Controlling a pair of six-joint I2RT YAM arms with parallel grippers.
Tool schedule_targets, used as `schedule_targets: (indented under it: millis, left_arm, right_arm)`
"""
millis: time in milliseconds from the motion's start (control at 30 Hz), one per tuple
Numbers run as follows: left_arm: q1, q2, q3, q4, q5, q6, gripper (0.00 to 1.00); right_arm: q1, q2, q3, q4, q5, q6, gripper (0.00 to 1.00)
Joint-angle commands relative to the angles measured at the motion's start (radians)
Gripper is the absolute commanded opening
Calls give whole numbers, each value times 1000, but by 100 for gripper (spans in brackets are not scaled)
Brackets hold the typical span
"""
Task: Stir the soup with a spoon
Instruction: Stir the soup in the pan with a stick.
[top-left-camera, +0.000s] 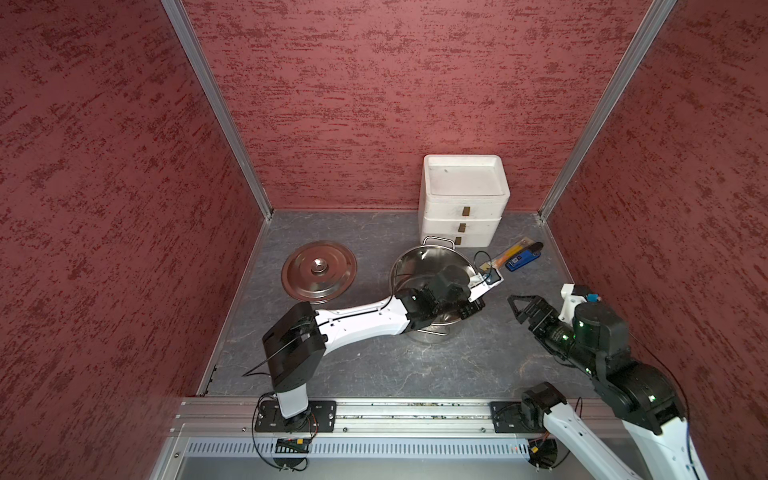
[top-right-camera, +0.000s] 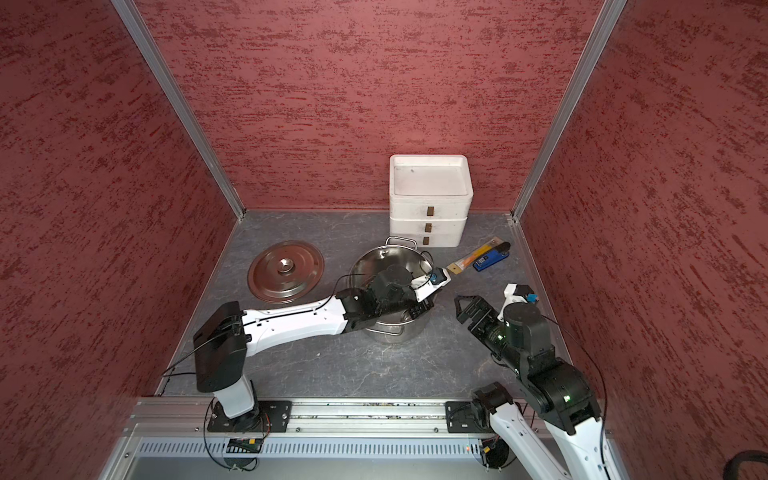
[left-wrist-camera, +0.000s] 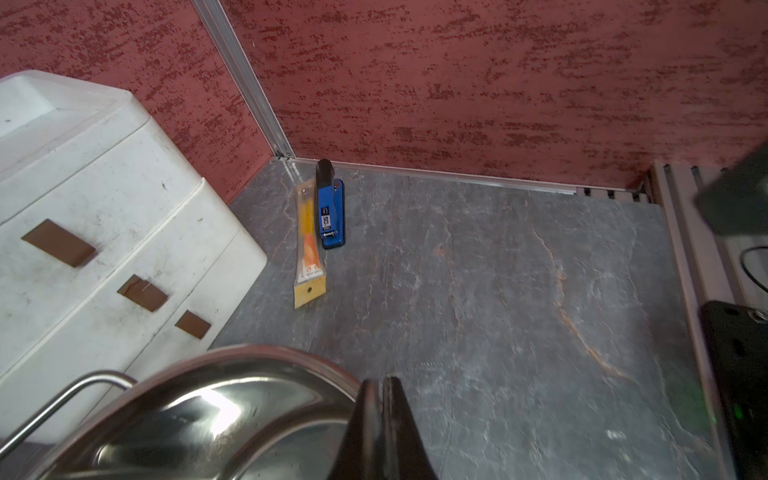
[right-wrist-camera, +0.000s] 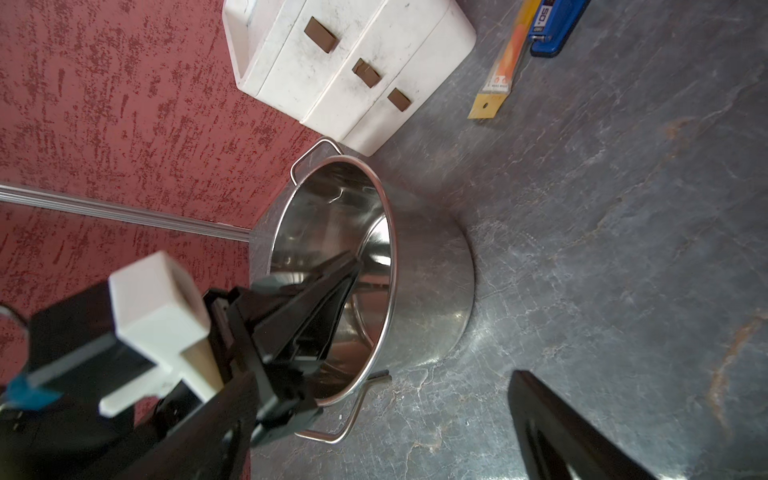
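Left gripper (right-wrist-camera: 353, 261): fingers pressed together, slanted down above the pot's mouth, tips near the rim on the right gripper's side; contact with the rim not discernible.
Stockpot (right-wrist-camera: 432, 291): under the left gripper's tips; upright on the table (top-left-camera: 457, 365), mouth up.
Soup: none visible, bare steel inside only.
Pot axis: two loop handles on one line, one on the arm-base side of the left gripper, one beyond it toward the drawer unit (top-left-camera: 463, 208).
Spoon: not made out in any view; whether pinched in the closed jaws, cannot tell; heading and long axis undetermined.
Right gripper (top-left-camera: 515, 309): spread wide, empty, beside the pot and apart from it, aimed toward it; probably parked clear of the stirring sweep.
Lid (top-left-camera: 319, 272): flat, knob up, well apart from the left gripper, on the side away from the right gripper; off, leaving the mouth free.
Packet (top-left-camera: 511, 251), stapler (top-left-camera: 521, 261): side by side beyond the right gripper; judged not needed for the task.
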Motion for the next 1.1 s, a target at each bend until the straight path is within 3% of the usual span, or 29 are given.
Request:
schedule_targets:
  millis: [0, 300, 567, 867, 1067]
  left_arm:
    - [-15, -105, -68, -10, -72, -27, 0]
    - [36, -267, -229, -48, -192, -101, 0]
    - [173, -297, -250, -44, -190, -93, 0]
    - [325, -196, -158, 9, -109, -31, 0]
    - [354, -42, -16, 50, -28, -27, 0]
  right_arm:
    - [4, -11, -27, 15, 2, 14, 98]
    - [5, 39, -37, 82, -33, -2, 98]
    - [5, 67, -22, 101, -40, -13, 98]
    - [5, 72, -10, 102, -27, -11, 98]
    - [5, 72, -5, 100, -20, -9, 98]
